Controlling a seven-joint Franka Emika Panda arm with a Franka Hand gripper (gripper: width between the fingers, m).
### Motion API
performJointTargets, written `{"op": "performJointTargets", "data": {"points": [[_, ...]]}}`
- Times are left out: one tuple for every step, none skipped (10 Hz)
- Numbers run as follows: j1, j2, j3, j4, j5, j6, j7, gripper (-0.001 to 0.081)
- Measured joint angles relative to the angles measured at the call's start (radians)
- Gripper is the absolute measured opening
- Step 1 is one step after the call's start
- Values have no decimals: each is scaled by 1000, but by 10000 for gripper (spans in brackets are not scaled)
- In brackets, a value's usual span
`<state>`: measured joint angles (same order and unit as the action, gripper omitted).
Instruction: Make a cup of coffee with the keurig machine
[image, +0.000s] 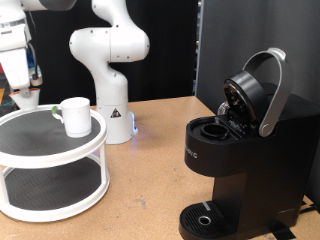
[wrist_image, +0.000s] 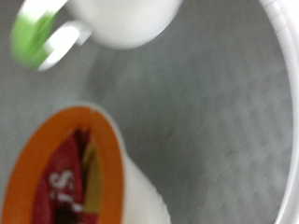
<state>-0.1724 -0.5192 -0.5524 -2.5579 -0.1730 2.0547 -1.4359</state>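
Note:
The black keurig machine (image: 235, 150) stands at the exterior view's right with its silver-grey lid handle (image: 272, 90) raised and the pod chamber (image: 212, 130) open. The white cup (image: 75, 115) stands on the top tier of a white round shelf (image: 50, 160) at the left. My gripper (image: 22, 98) hangs just above the shelf's far-left rim, left of the cup. In the wrist view a small pod with an orange-and-red lid (wrist_image: 70, 173) fills the near corner, blurred. The cup (wrist_image: 121, 21) with its handle (wrist_image: 61, 42) lies beyond it. My fingers do not show there.
A green patch (wrist_image: 26, 37) sits on the cup's handle and shows to the right of the gripper in the exterior view (image: 27, 100). The white arm's base (image: 110, 70) stands behind the shelf. The shelf has a lower tier (image: 50, 190). The machine's drip tray (image: 205, 220) is bare.

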Motion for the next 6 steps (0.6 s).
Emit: {"op": "performJointTargets", "data": {"points": [[7, 0, -1, 3, 87, -5, 23, 99], [23, -1, 0, 10, 178, -12, 48, 99], [48, -4, 0, 19, 292, -15, 76, 99], [64, -5, 14, 31, 344, -15, 131, 99], [66, -5, 30, 36, 356, -15, 183, 99], [67, -5, 27, 34, 355, -15, 166, 99]]}}
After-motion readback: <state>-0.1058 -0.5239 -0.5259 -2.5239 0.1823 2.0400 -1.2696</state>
